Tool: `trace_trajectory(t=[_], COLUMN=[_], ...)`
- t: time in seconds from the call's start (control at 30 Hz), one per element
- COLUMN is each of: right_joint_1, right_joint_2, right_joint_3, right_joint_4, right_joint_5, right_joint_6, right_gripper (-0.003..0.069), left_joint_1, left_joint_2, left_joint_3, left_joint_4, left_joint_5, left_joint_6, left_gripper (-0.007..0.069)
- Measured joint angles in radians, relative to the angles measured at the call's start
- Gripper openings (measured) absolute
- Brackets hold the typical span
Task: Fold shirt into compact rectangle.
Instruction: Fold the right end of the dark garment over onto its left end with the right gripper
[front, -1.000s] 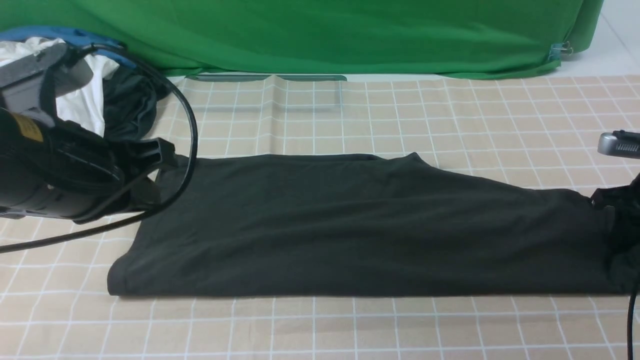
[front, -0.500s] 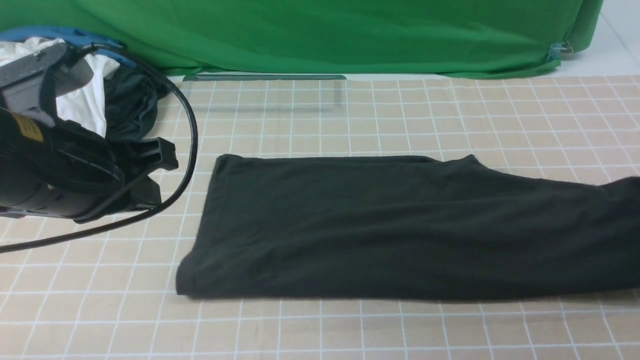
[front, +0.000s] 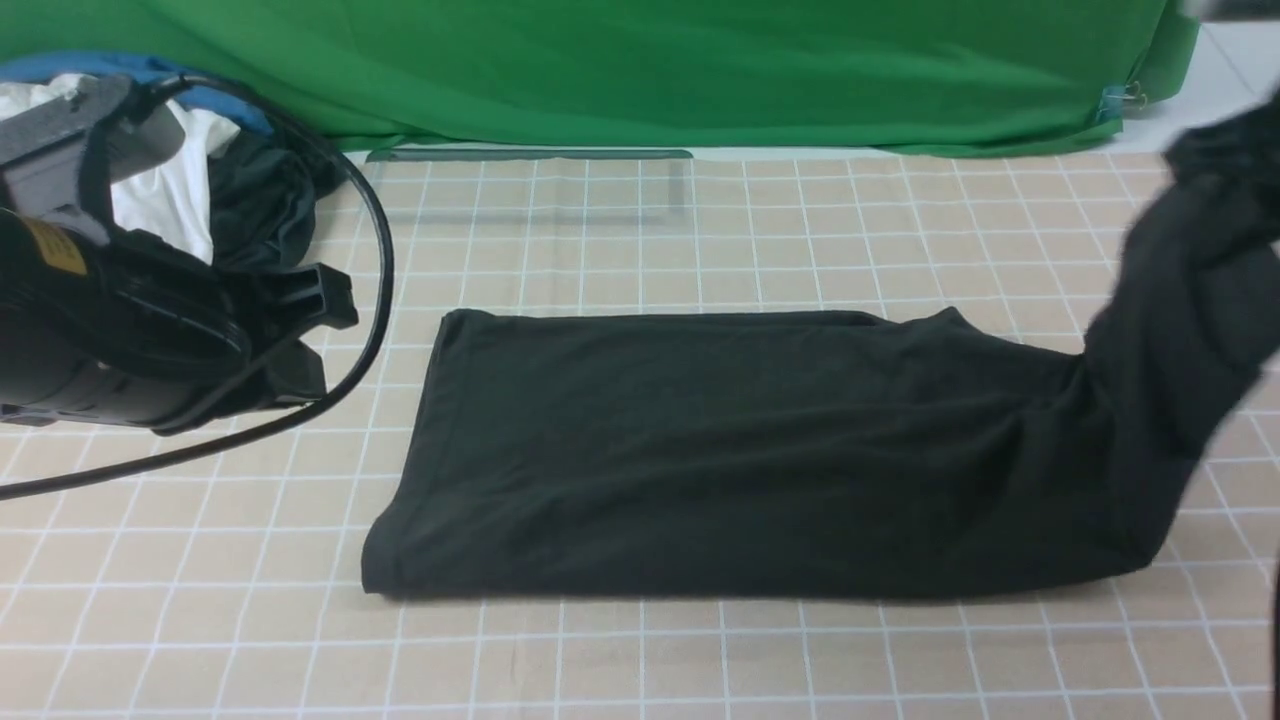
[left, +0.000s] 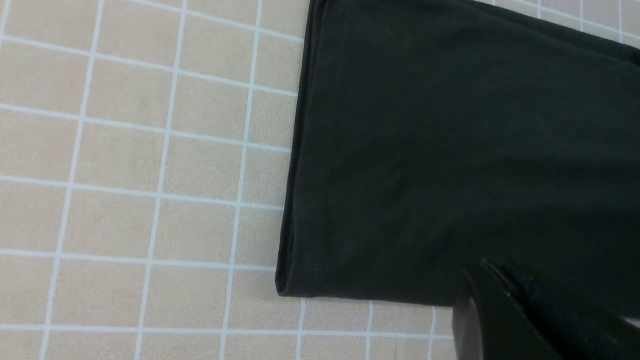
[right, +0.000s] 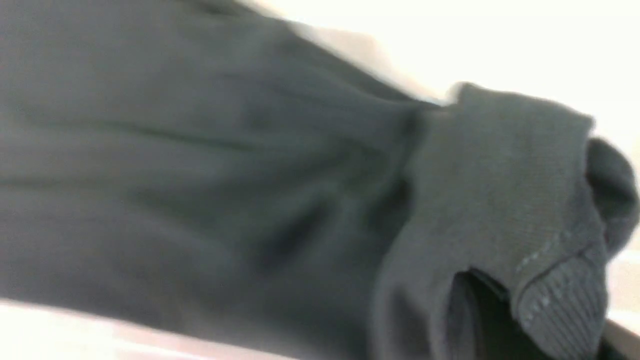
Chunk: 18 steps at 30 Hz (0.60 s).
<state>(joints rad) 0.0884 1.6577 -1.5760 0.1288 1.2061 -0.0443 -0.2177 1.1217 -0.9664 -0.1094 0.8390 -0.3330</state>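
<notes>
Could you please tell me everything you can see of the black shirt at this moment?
The shirt is black, soft knit cloth, already folded into a long band lying flat on the checked tablecloth. Its left end is a neat folded edge with a stitched hem. Its right end, with the ribbed collar bunched up, is raised off the table, gripped by the right claw. The left claw hovers shut beside the left end, not holding it. No logo or label shows.

Even, bright light; sharpness varies by view.
Right wrist view is blurred and overexposed toward 1 o'clock; front view smears at 3 o'clock.
</notes>
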Motion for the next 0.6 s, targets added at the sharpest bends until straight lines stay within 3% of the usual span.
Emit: trace_trajectory(t=[0.33, 0.6], right_joint_1=[0.36, 0.497], right_joint_2=[0.066, 0.224], right_joint_3=[-0.114, -0.224], right_joint_4=[0.154, 0.262], right_joint_5=[-0.198, -0.292], right_joint_6=[0.108, 0.12], right_gripper=[0.0093, 0.0093], left_joint_1=[0.0, 0.0], left_joint_2=[0.0, 0.0], left_joint_3=[0.0, 0.003], left_joint_4=[-0.086, -0.093], left_joint_5=[-0.022, -0.022], left_joint_6=[0.056, 0.063], left_gripper=[0.0013, 0.0013])
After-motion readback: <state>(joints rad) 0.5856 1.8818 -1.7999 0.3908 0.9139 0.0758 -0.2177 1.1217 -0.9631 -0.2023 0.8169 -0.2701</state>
